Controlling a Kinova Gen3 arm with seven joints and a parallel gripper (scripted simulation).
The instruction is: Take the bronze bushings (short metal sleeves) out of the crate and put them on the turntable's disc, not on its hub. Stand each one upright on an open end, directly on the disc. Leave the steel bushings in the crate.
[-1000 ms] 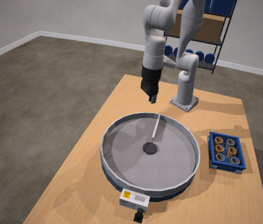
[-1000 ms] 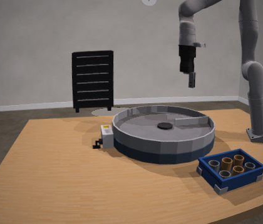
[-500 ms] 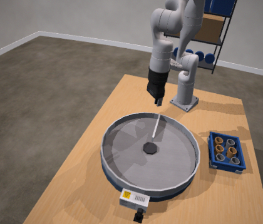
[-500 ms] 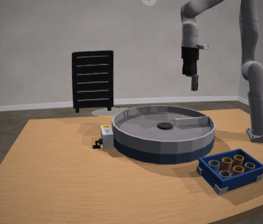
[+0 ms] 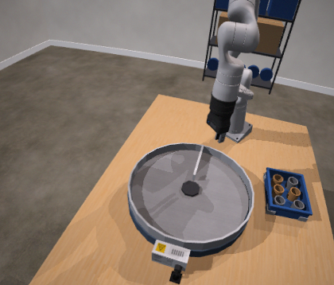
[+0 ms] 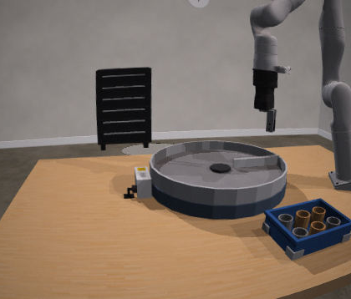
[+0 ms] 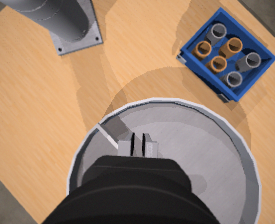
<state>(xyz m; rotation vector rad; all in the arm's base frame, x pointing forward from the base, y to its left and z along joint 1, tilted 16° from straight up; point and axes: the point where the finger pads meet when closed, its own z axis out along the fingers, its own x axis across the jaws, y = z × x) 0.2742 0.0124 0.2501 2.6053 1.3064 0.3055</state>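
Note:
Three bronze bushings (image 5: 278,188) stand upright in the blue crate (image 5: 286,192) at the table's right side, among three steel bushings (image 5: 293,181). The crate also shows in the exterior view (image 6: 308,227) and in the wrist view (image 7: 227,52). The turntable's grey disc (image 5: 212,199) with its black hub (image 5: 192,188) sits mid-table and carries no bushings. My gripper (image 5: 221,137) hangs high over the disc's far rim, pointing down, well away from the crate. Its fingers stand a narrow gap apart with nothing between them.
A raised rim rings the disc, and a white bar (image 5: 197,160) runs from the rim towards the hub. A white control box (image 5: 170,252) sits at the turntable's near side. The arm's base (image 5: 240,131) stands behind the turntable. A black rack (image 6: 124,108) stands beyond the table.

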